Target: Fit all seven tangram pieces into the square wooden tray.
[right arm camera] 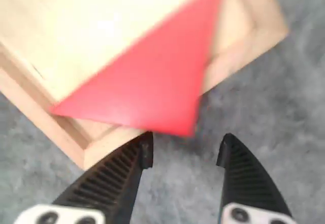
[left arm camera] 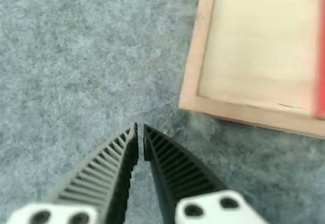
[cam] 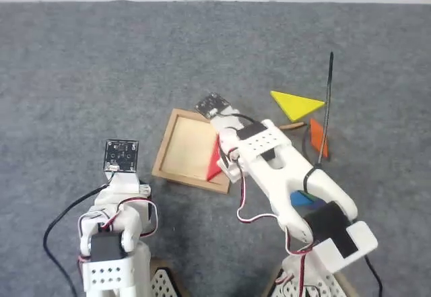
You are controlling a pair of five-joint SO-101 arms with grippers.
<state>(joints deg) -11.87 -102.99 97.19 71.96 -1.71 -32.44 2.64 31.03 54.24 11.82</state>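
- My left end effector (left arm camera: 140,132) hung low over bare grey table (cam: 81,61), its two ribbed fingers drawn together to a narrow slit and gripping nothing.
- It sat toward the near left part of the table, just off the near left corner of the square wooden tray (cam: 176,150) and not touching it.
- My right end effector (right arm camera: 185,150) stood with its fingers spread wide and held nothing, poised just outside the tray's near right corner.
- The tray lay close to the middle of the table, turned a little out of line with the table's edges, and most of its pale floor was bare.
- The red triangle (right arm camera: 152,87) lay along the tray's right side, partly inside, with one corner poking out over the rim right in front of my open right fingers; I could not tell whether it sat flat or was propped on the rim.
- The yellow triangle (cam: 295,104) rested flat on the table, to the right of the tray and well apart from it.
- The orange piece (cam: 318,137) lay just nearer than the yellow one, apart from the tray.
- A blue piece (cam: 300,198) showed from under my right arm, toward the near right part of the table; its shape was mostly hidden.
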